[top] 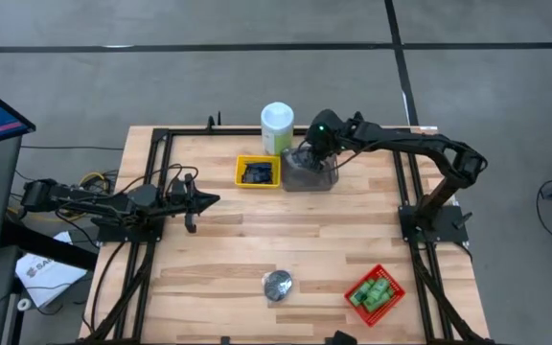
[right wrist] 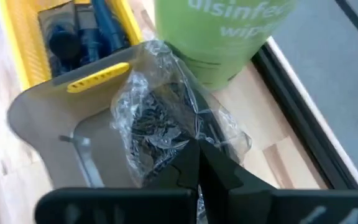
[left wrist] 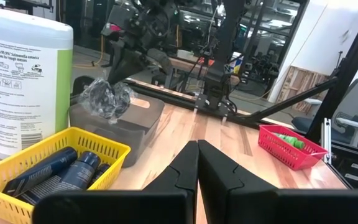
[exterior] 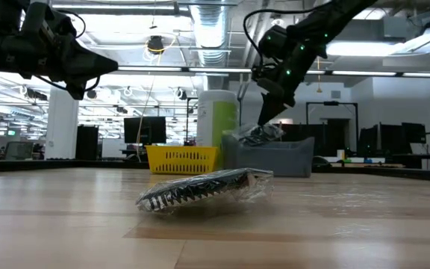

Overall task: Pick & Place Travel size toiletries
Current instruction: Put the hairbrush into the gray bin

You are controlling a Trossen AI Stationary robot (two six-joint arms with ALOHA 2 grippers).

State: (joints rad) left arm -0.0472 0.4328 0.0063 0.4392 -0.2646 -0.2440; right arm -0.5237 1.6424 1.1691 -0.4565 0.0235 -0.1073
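The right pincer [top: 307,156] hangs over the grey tray [top: 310,176] at the far side of the surface [top: 286,235], its fingers closed on a crinkly clear-wrapped disc [right wrist: 157,121] that dangles just above the tray's hollow. To finish this placement well, I would lower until the wrapper sits inside the tray walls before letting go, keeping clear of the tall wipes canister [top: 277,127] just beside it, since loose film may cling to the fingers. The left pincer [top: 206,200] waits closed and empty over the surface's left side. A second wrapped disc [top: 277,284] lies well apart, near the front edge; the dark blue tubes [top: 257,172] rest in the yellow tray [top: 241,171], and the green bottles [top: 373,292] in the red tray [top: 389,276].
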